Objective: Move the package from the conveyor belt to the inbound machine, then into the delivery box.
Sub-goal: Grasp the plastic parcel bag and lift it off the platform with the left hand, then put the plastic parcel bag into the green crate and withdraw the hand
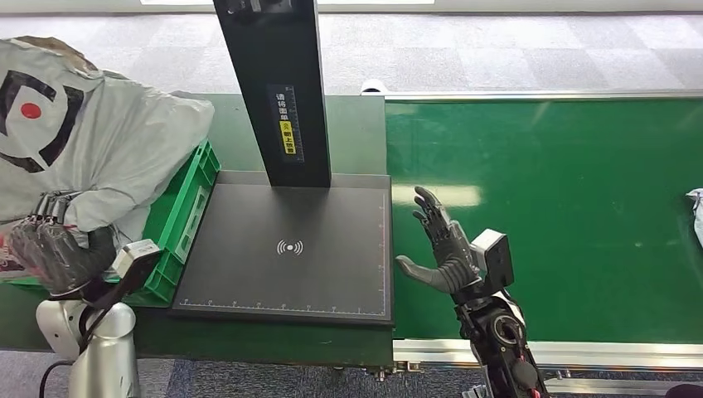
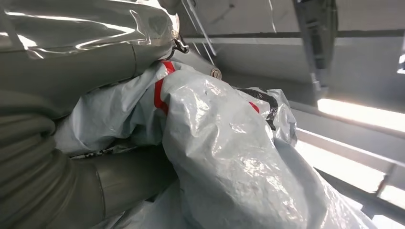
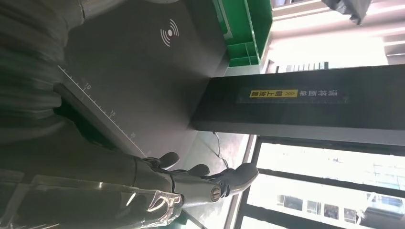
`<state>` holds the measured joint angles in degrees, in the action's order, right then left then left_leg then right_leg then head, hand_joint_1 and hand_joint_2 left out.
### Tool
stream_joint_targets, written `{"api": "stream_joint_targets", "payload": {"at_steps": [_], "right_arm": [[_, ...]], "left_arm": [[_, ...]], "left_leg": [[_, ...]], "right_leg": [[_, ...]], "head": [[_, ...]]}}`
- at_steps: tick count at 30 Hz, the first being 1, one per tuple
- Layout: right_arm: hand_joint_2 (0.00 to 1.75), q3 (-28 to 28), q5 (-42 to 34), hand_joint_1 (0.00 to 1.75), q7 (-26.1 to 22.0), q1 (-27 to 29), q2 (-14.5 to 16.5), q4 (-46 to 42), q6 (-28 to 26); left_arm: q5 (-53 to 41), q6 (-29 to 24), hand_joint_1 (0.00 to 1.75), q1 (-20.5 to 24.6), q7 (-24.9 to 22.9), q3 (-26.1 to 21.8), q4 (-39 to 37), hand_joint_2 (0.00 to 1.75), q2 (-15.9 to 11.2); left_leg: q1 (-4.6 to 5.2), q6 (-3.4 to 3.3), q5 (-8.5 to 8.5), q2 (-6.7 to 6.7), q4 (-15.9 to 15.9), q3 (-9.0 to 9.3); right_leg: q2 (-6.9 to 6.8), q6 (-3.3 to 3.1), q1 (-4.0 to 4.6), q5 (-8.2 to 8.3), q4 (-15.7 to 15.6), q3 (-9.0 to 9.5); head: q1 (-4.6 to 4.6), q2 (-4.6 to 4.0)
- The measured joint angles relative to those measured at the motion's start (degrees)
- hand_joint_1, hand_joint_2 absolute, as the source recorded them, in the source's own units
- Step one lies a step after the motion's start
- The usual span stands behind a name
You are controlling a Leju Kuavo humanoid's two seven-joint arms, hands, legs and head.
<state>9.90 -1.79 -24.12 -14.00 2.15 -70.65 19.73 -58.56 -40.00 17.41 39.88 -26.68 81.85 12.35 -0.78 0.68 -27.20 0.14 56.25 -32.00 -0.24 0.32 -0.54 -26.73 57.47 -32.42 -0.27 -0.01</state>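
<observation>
now the left hand [image 1: 58,253] is at the near left, fingers curled into the crumpled edge of the grey package [image 1: 91,141]; in the left wrist view the thumb and dark fingers [image 2: 124,179] press into the grey plastic with its red stripe [image 2: 215,143], so this hand holds the package. the package is a big soft bag with a black-and-red mark, and it sits over the green delivery box [image 1: 184,211], covering most of it; just the box's right wall and near corner show. whether the bag rests on the box floor or hangs from the hand, i cannot tell.

just right of the box, touching or nearly touching its wall, lies the black plate of the inbound machine [image 1: 286,249], with a white wireless mark at its middle and a ruler scale along its near and right edges. its black post [image 1: 278,83] rises from the plate's far edge, with a yellow label on it. the plate's surface is bare.

right of the plate, the green conveyor belt [image 1: 564,207] runs wide to the right edge of the head view, framed by silver rails near and far. the right hand [image 1: 443,245] is above the belt's left end, just beside the plate's right edge, fingers spread and straight, thumb out toward the plate, holding nothing. a pale bit of another parcel [image 1: 696,211] peeks in at the belt's far right, well apart from that hand.
</observation>
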Motion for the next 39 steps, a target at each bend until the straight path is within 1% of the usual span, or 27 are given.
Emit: {"api": "stream_joint_targets", "payload": {"at_steps": [3,4,5,6,7,8,9,10,11,14,15,18,19,20,22,24,26,27,29,31,34,36,39], "right_arm": [[1.75,0.0,0.3,0.00,0.1,0.6,0.0,-0.7,0.0],[1.75,0.0,0.3,0.00,0.1,0.7,0.0,-0.9,-0.1],[1.75,0.0,0.3,0.00,0.2,0.8,0.0,-1.0,-0.1],[1.75,0.0,0.4,0.00,0.2,0.9,0.0,-1.1,-0.2],[1.75,0.0,0.5,0.00,0.2,0.9,0.0,-1.2,-0.2],[1.75,-0.1,0.7,0.00,0.2,1.0,-0.1,-1.3,0.0],[1.75,-0.2,0.9,0.00,0.3,1.0,-0.1,-1.4,0.2],[1.75,-0.3,1.2,0.00,0.3,1.0,-0.1,-1.5,0.4],[1.75,-0.4,1.5,0.00,0.3,1.0,-0.1,-1.5,0.8],[1.75,-0.5,2.2,0.00,0.3,0.9,0.0,-1.5,1.4],[1.75,-0.5,2.3,0.00,0.4,0.8,0.1,-1.4,1.5],[1.75,-0.5,2.6,0.00,0.5,0.5,0.3,-1.4,1.6],[1.75,-0.5,2.6,0.00,0.6,0.4,0.3,-1.4,1.7],[1.75,-0.5,2.6,0.00,0.6,0.3,0.4,-1.4,1.7],[1.75,-0.5,2.7,0.00,0.7,0.2,0.4,-1.3,1.8],[1.75,-0.5,2.6,0.00,0.7,-0.1,0.4,-1.2,1.9],[1.75,-0.5,2.5,0.00,0.7,-0.2,0.4,-1.1,2.0],[1.75,-0.5,2.5,0.00,0.6,-0.2,0.4,-1.0,2.0],[1.75,-0.5,2.4,0.00,0.6,-0.2,0.4,-0.9,2.0],[1.75,-0.5,2.3,0.00,0.6,-0.2,0.5,-0.9,2.0],[1.75,-0.5,2.1,0.00,0.6,-0.2,0.7,-0.7,1.8],[1.75,-0.4,1.9,0.00,0.4,-0.2,0.7,-0.5,1.7],[1.75,-0.3,1.6,0.00,0.1,-0.2,0.7,-0.3,1.4]], "left_arm": [[-1.5,0.0,1.75,1.9,-0.3,-3.7,-3.0,1.75,-0.4],[-1.9,0.0,1.75,2.3,-1.0,-4.3,-3.9,1.75,-0.5],[-2.6,0.4,1.75,2.7,-3.1,-4.5,-5.1,1.75,-0.9],[-3.4,1.2,1.75,3.0,-6.3,-4.2,-6.5,1.75,-1.5],[-3.9,2.8,1.73,3.3,-10.7,-3.2,-8.2,1.75,-2.5],[-4.0,5.1,1.70,3.4,-15.6,-1.8,-10.1,1.75,-3.7],[-3.5,7.6,1.63,3.5,-19.6,-0.2,-11.8,1.75,-4.9],[-2.6,10.2,1.52,3.5,-22.8,1.4,-13.3,1.75,-6.1],[-1.7,12.1,1.44,3.5,-24.6,2.8,-14.4,1.75,-7.0],[0.6,15.3,1.21,3.3,-26.8,5.8,-17.0,1.75,-9.3],[1.2,15.7,1.06,3.2,-27.1,6.4,-17.5,1.75,-9.9],[1.9,15.7,0.25,3.0,-27.4,7.5,-18.3,1.75,-11.0],[2.0,15.4,0.07,2.8,-27.5,7.8,-18.5,1.75,-11.3],[1.9,14.7,0.00,2.7,-27.6,7.9,-18.5,1.75,-11.5],[1.6,12.2,0.00,2.4,-27.8,8.1,-18.6,1.75,-11.8],[1.8,8.8,0.00,2.1,-27.5,8.1,-18.6,1.75,-11.9],[3.3,5.0,0.00,1.6,-25.9,8.1,-18.4,1.75,-12.0],[4.5,3.3,0.00,1.3,-24.2,7.9,-18.0,1.75,-11.9],[7.5,0.9,0.00,0.8,-18.1,6.8,-16.1,1.75,-11.2],[10.8,0.1,0.00,0.5,-11.1,4.8,-13.5,1.75,-10.0],[15.4,-0.1,0.00,0.2,-3.4,1.6,-9.2,1.75,-7.8],[18.2,-0.1,0.00,-0.2,-0.7,0.2,-5.4,1.75,-6.5],[20.2,-0.1,0.00,-0.6,0.0,-0.8,-0.5,1.75,-5.2]], "left_leg": [[-0.01,0.00,0.00,0.01,0.0,0.00],[0.00,0.00,0.00,0.01,0.0,-0.01],[0.00,0.00,0.00,0.01,0.0,-0.01],[0.00,0.00,0.00,0.01,0.0,-0.01],[0.01,0.00,0.00,0.02,0.0,-0.01],[0.01,0.00,0.00,0.04,0.0,-0.02],[0.00,0.00,0.00,0.06,0.0,-0.02],[0.00,0.00,0.00,0.07,0.0,-0.03],[0.00,0.00,0.00,0.08,0.0,-0.04],[0.00,0.00,0.00,0.07,0.0,-0.06],[0.00,0.00,0.00,0.07,0.0,-0.07],[0.01,0.00,0.00,0.06,0.0,-0.07],[0.01,0.00,0.00,0.06,0.0,-0.08],[0.00,0.00,0.00,0.06,0.0,-0.08],[0.00,0.00,0.00,0.07,0.0,-0.08],[0.00,0.00,0.00,0.07,0.0,-0.08],[0.00,0.00,0.00,0.06,0.0,-0.08],[0.00,0.00,0.00,0.06,0.0,-0.08],[0.00,0.00,0.00,0.06,0.0,-0.10],[0.00,0.00,0.00,0.06,0.0,-0.12],[0.00,0.00,0.00,0.06,0.0,-0.13],[0.00,0.00,0.00,0.06,0.0,-0.13],[0.00,0.00,0.00,0.04,0.0,-0.13]], "right_leg": [[0.00,-0.01,0.01,0.00,0.0,-0.02],[0.00,-0.01,0.01,0.00,0.0,-0.03],[0.00,-0.01,0.00,0.00,0.0,-0.03],[0.01,-0.01,0.00,0.00,0.0,-0.04],[0.01,-0.01,0.00,0.00,0.0,-0.05],[0.02,0.00,0.00,0.00,0.0,-0.05],[0.03,0.00,0.00,0.01,0.0,-0.06],[0.04,0.00,0.00,0.01,0.0,-0.05],[0.04,0.00,0.00,0.01,0.0,-0.05],[0.04,0.00,0.00,0.01,0.0,-0.05],[0.04,0.00,0.00,0.01,0.0,-0.05],[0.03,-0.01,0.00,0.00,0.0,-0.06],[0.03,-0.01,0.00,0.00,0.0,-0.06],[0.04,-0.01,0.00,0.00,0.0,-0.06],[0.04,-0.01,0.00,0.00,0.0,-0.06],[0.04,-0.01,0.00,0.01,0.0,-0.06],[0.04,-0.01,0.00,0.01,0.0,-0.07],[0.04,-0.01,0.00,0.00,0.0,-0.07],[0.04,-0.01,0.00,0.00,0.0,-0.09],[0.04,-0.01,0.00,0.00,0.0,-0.10],[0.04,-0.01,0.00,0.00,0.0,-0.11],[0.04,-0.01,0.00,0.00,0.0,-0.11],[0.03,-0.01,0.00,0.00,0.0,-0.11]], "head": [[-0.01,0.00],[0.00,0.00],[0.00,0.00],[0.01,0.00],[0.01,0.00],[0.00,-0.01],[-0.01,-0.01],[-0.01,-0.01],[-0.01,-0.01],[0.01,-0.01],[0.01,-0.01],[0.00,-0.02],[0.01,-0.02],[0.01,-0.01],[0.01,-0.01],[0.01,-0.01],[0.01,-0.01],[0.01,0.00],[0.01,0.01],[0.01,0.01],[0.01,-0.01],[0.01,0.00],[0.01,0.00]]}}
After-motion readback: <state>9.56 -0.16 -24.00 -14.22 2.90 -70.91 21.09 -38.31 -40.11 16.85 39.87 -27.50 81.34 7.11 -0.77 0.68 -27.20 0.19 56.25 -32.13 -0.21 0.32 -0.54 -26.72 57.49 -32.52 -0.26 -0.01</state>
